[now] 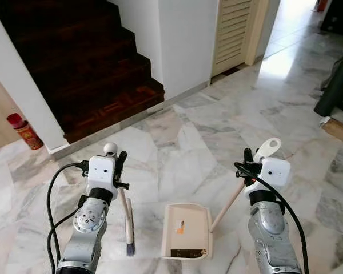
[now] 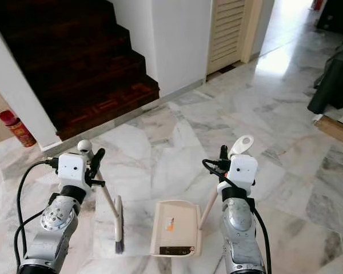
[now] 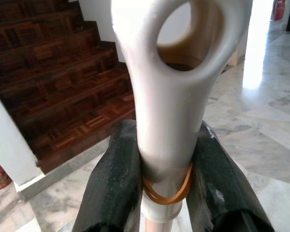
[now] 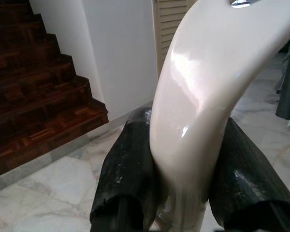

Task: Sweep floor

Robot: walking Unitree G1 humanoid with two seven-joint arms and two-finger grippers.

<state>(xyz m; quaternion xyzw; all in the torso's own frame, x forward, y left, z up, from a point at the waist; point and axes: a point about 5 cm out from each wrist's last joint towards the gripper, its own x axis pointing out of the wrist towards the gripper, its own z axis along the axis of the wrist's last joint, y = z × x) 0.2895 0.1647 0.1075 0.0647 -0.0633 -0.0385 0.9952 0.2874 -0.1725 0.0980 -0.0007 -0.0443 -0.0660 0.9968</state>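
My left gripper [image 1: 119, 162] is shut on the white handle of a small broom [image 1: 127, 220]; its dark bristles rest on the marble floor [image 1: 183, 142] near my feet. In the left wrist view both black fingers [image 3: 111, 183] clamp the broom handle [image 3: 166, 121], which has a hanging loop at its end and a rubber band around it. My right gripper [image 1: 248, 160] is shut on the long cream handle of a dustpan [image 1: 186, 231], which sits flat on the floor between my arms. The right wrist view shows the dustpan handle [image 4: 198, 106] pinched between the fingers [image 4: 130, 169].
A dark wooden staircase [image 1: 86, 63] rises at the left behind a white wall [image 1: 183, 40]. A red canister [image 1: 24, 130] stands by the stair base. A louvred door [image 1: 234, 31] is beyond. Dark furniture [image 1: 337, 85] stands at the right edge.
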